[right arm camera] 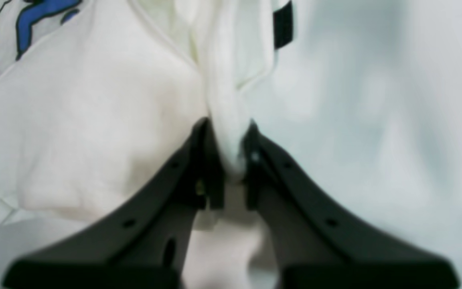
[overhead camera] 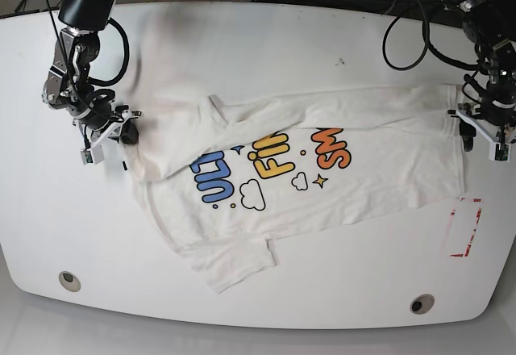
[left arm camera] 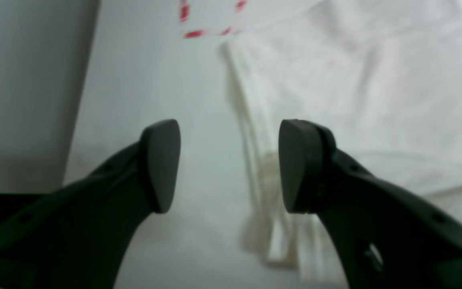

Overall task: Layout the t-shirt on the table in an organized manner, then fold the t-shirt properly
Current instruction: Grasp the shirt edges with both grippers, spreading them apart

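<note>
Left wrist: left gripper [left arm camera: 229, 166] jaws wide apart, nothing between them, over the t-shirt [left arm camera: 359, 92] hem edge.

Right wrist: right gripper [right arm camera: 227, 160] pinched on a bunched white fold.

Base: shirt sprawls print-up, rumpled, across the table [overhead camera: 258, 40], between both arms.

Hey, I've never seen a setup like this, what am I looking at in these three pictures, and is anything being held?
Two robot arms are working at a white table. The base view looks down from above; the other two come from cameras on the arms' wrists. A white t-shirt with colourful printed letters lies spread across the table, wrinkled. The right hand, on the left side of the overhead picture, is shut on a bunch of the shirt's fabric. The left hand is open at the shirt's other edge, holding nothing. A red tape rectangle is marked nearby.
</note>
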You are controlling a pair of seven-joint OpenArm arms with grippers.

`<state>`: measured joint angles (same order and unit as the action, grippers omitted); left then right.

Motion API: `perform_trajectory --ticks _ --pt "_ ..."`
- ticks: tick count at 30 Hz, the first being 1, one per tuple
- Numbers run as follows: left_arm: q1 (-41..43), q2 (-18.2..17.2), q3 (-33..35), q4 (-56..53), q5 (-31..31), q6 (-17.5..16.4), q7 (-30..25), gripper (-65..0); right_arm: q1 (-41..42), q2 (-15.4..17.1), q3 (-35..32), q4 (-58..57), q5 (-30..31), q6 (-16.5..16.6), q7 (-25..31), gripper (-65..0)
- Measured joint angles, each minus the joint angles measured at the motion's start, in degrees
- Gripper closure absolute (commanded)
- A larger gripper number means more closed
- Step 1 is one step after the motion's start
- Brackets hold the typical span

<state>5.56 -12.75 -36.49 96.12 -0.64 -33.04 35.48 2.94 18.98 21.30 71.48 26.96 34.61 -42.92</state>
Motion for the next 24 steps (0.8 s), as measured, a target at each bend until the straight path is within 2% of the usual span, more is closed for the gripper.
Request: perform_trajectory --ticks 5,8,13,18,24 --pt "1.3 0.2 -0.7 -0.2 0.2 -5.4 0.5 -49.6 -0.1 0.0 0.0 0.0 0.0 0.0 0.0 -4.0" --pt "2.0 0.3 -0.8 -0.2 -0.4 -7.0 1.9 -55.8 -0.1 0.0 0.0 0.0 0.0 0.0 0.1 -4.0" --pt "2.2 0.3 -0.8 -0.3 0.2 -7.1 6.5 -56.7 -0.1 0.0 0.0 0.0 0.0 0.0 0.1 -4.0" --pt "1.9 0.1 -0.7 -2.1 -0.2 -7.1 6.2 -56.7 -0.1 0.0 0.0 0.0 0.0 0.0 0.1 -4.0" --pt "2.2 0.3 2.7 -6.6 -0.2 -7.1 6.7 -56.7 -0.1 -0.1 0.0 0.0 0.0 0.1 0.0 -4.0"
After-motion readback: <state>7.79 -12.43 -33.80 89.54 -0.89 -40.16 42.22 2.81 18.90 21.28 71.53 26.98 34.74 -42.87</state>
